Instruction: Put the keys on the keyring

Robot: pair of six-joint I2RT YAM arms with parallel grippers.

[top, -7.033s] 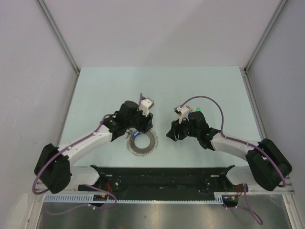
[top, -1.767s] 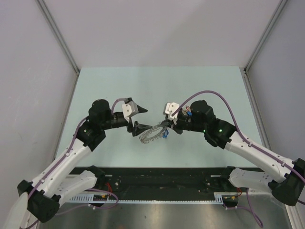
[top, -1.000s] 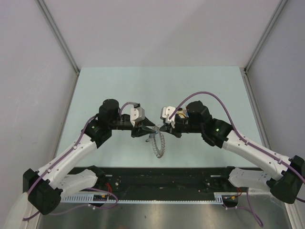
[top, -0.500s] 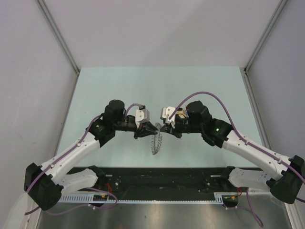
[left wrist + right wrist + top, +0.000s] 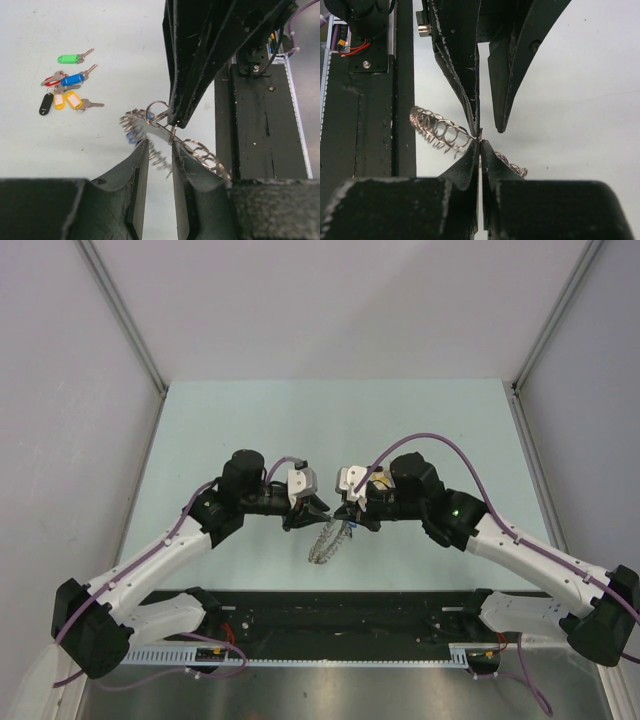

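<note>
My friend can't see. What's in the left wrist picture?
A coiled keyring is pinched by the right gripper coming from the top, just above the slightly open left gripper at the bottom. Coloured keys lie loose on the table, upper left.

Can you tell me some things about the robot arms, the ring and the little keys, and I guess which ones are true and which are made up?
1. The keyring lies flat on the table. False: it hangs in the air between the two grippers.
2. The right gripper is pinched shut on the keyring. True.
3. The left gripper is squeezed tight shut. False: a gap shows between its jaws.
4. Coloured keys lie loose on the table. True.
</note>
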